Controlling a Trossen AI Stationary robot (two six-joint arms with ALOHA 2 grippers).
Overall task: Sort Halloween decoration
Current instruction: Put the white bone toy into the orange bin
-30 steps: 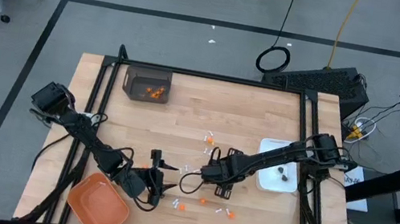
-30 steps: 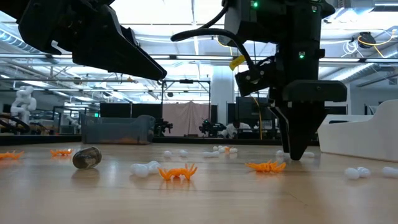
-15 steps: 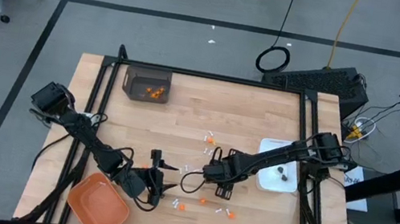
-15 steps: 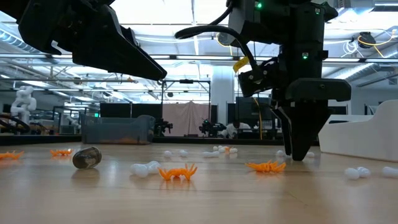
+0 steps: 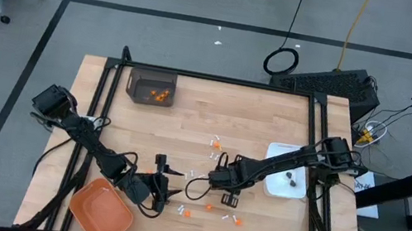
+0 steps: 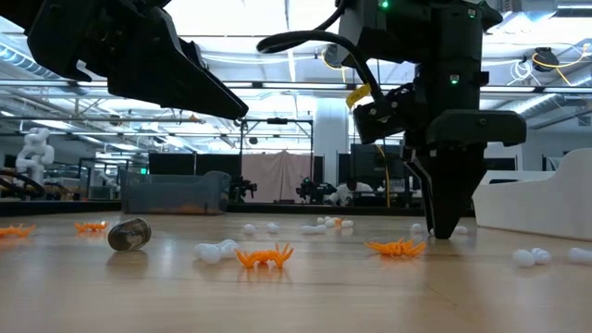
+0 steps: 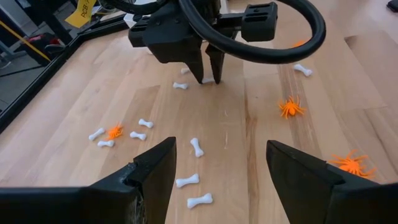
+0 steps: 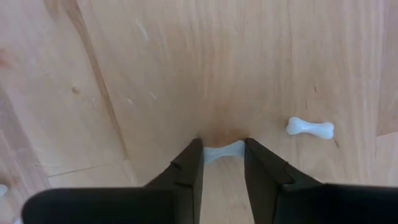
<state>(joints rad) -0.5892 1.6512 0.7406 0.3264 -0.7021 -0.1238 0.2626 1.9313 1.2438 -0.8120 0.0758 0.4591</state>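
The Halloween decoration lies scattered on the wooden table (image 5: pixel 272 118), mostly in its middle and front part: small white bones (image 7: pixel 196 147), orange spiders (image 7: pixel 289 108) and at least one dark piece (image 6: pixel 129 234) lying on the wood. One white bone (image 8: pixel 222 151) sits exactly between the two fingers of the right gripper (image 8: pixel 221 163), whose tips touch the table; the fingers stand close on both sides of this bone, so the gripper is clamped on it or almost so. A second bone (image 8: pixel 310 128) lies near it, apart from the fingers. In the high view the right gripper (image 5: pixel 222 187) is near the table's middle, a little toward the front, with the white rectangular dish (image 5: pixel 289 180) beside its arm at the right edge; something small and dark lies in this dish. The left gripper (image 7: pixel 217 171) waits with its fingers wide apart and holds nothing, hanging above the front part of the table next to the orange tray (image 5: pixel 99 211). At the back left stands a dark bin (image 5: pixel 151 87) with orange pieces inside.
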